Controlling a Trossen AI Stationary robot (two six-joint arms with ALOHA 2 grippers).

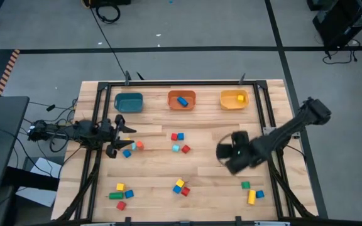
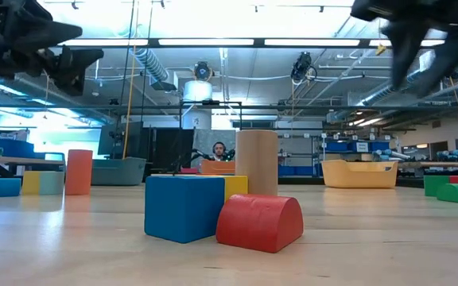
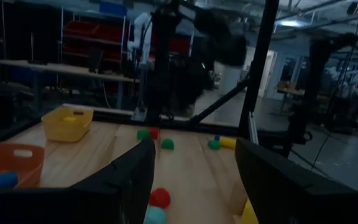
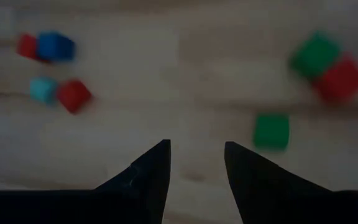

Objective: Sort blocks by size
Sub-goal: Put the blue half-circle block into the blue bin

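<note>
Wooden planks form the table [image 1: 206, 164], which stands on a grey floor with black cables. Seen from above, three bins sit in a row at its far edge: a teal bin [image 1: 129, 102], an orange bin [image 1: 181, 100] with a blue block [image 1: 182, 100] inside, and a yellow bin [image 1: 234, 99] with a yellow block [image 1: 241, 98] inside. The other blocks lie in small groups on the table – one group in the middle [image 1: 179, 142], one at the near edge [image 1: 180, 187], one at the near left corner [image 1: 120, 193] and one at the near right [image 1: 252, 191]. The left gripper [image 1: 123, 139] is over the left side of the table, just beside a blue and an orange block [image 1: 132, 148]; the right gripper [image 1: 222, 152] hangs over bare wood right of the middle. In the low view a big blue cube [image 2: 184, 206] and a red rounded block [image 2: 260, 222] touch each other in front, with a wooden cylinder [image 2: 257, 162] behind, and a person [image 2: 219, 151] sits far back in the room. In the left wrist view the left fingers [image 3: 132, 180] stand wide apart and hold nothing. In the right wrist view the right fingers [image 4: 149, 173] are also apart – nothing is between them – above bare wood, with a green block [image 4: 271, 130] near.
</note>
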